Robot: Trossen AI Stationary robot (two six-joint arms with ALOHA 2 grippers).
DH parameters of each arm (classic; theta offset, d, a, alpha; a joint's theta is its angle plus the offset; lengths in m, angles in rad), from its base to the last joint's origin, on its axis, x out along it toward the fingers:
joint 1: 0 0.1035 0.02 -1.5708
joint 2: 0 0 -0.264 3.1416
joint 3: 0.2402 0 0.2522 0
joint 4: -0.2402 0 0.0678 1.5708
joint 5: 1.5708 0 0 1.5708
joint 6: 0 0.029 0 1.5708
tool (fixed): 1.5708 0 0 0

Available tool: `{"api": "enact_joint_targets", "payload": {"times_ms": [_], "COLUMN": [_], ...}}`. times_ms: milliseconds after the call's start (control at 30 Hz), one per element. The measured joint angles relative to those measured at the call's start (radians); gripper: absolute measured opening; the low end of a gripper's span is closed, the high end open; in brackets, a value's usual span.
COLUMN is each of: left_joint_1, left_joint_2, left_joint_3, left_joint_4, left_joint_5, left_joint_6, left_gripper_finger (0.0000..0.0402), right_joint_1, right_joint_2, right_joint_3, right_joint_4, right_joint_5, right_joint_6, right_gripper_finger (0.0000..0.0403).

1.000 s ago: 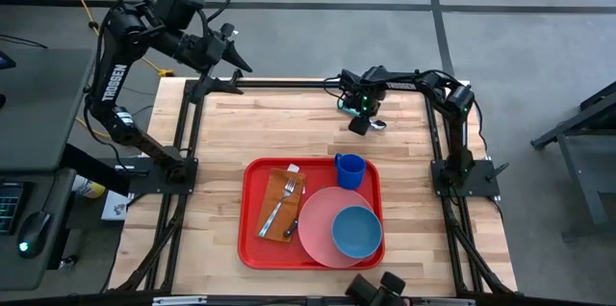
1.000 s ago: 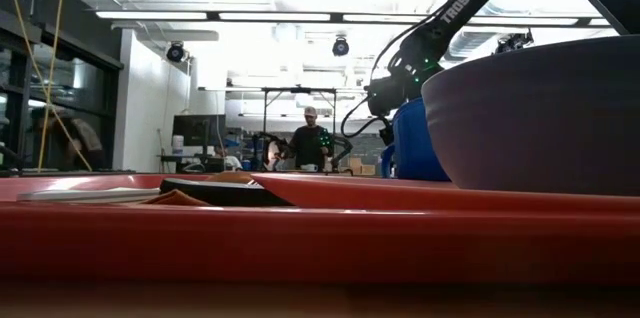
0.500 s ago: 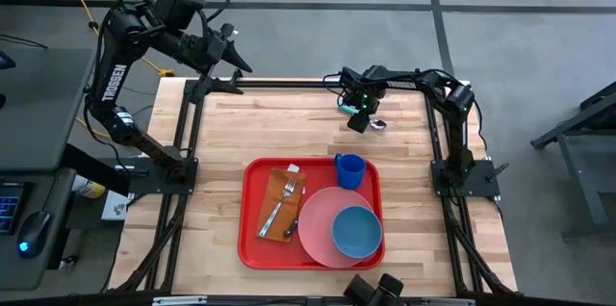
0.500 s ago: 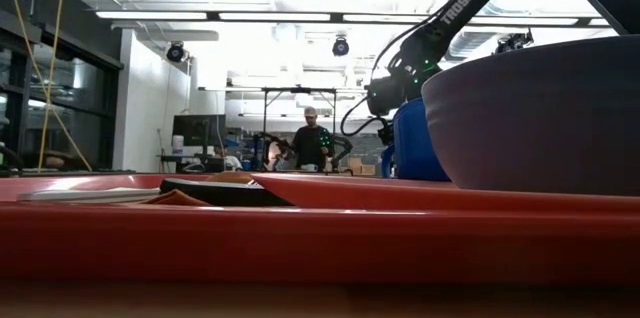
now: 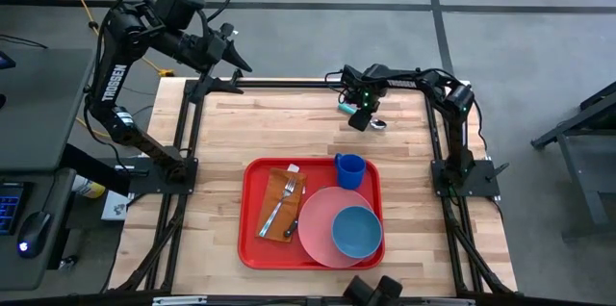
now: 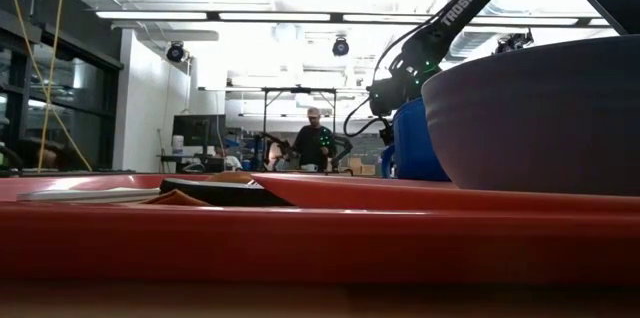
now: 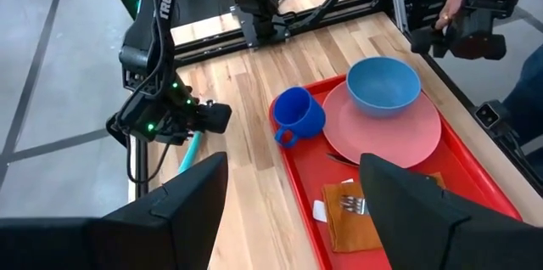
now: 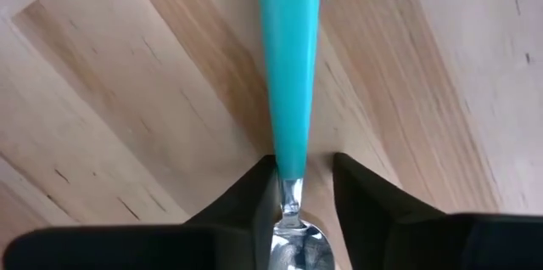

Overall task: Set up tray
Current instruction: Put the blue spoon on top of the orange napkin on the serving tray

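A spoon with a teal handle (image 8: 288,66) and a metal bowl (image 5: 378,124) lies flat on the wooden table near its far right corner. My right gripper (image 8: 304,185) points down over it, open, one finger on each side of the spoon's neck (image 8: 290,192). The red tray (image 5: 248,219) sits at the table's near middle. It holds a brown napkin (image 5: 272,217) with a fork (image 5: 281,205), a blue cup (image 5: 350,169), and a pink plate (image 5: 313,234) with a blue bowl (image 5: 356,231) on it. My left gripper (image 5: 241,63) hangs open, high beyond the far left corner. My right gripper comes from above, its fingers across the spoon where the teal handle meets the metal neck. One finger (image 8: 259,194) stands right against the neck; a gap shows at the other finger (image 8: 356,194). Whether the near finger touches, I cannot tell. The spoon lies on the table.
Black frame rails (image 5: 318,82) run along the table's far edge and both sides. Bare wood lies between the spoon and the tray (image 7: 297,187). In the low view the tray's rim (image 6: 320,238) and the bowl (image 6: 540,108) fill the foreground; a person stands far off in the room.
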Motion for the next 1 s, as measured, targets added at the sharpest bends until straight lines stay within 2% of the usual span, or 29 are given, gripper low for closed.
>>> {"api": "enact_joint_targets", "payload": {"times_ms": [367,600,1000], "left_joint_1": [0.0,0.0,0.0], "left_joint_2": [0.0,0.0,0.0], "left_joint_3": [0.0,0.0,0.0], "left_joint_4": [0.0,0.0,0.0], "left_joint_5": [-0.006,-0.006,-0.007], "left_joint_6": [0.008,0.009,0.011], "left_gripper_finger": [0.0296,0.0296,0.0296], "right_joint_1": [0.049,0.071,0.071], "right_joint_2": [0.001,0.001,0.001], "right_joint_3": [-0.003,-0.003,-0.003], "right_joint_4": [-0.008,-0.006,-0.016], "right_joint_5": [-0.002,-0.011,-0.017], "right_joint_6": [0.019,0.029,0.02], "right_gripper_finger": [0.0063,0.001,0.0003]}}
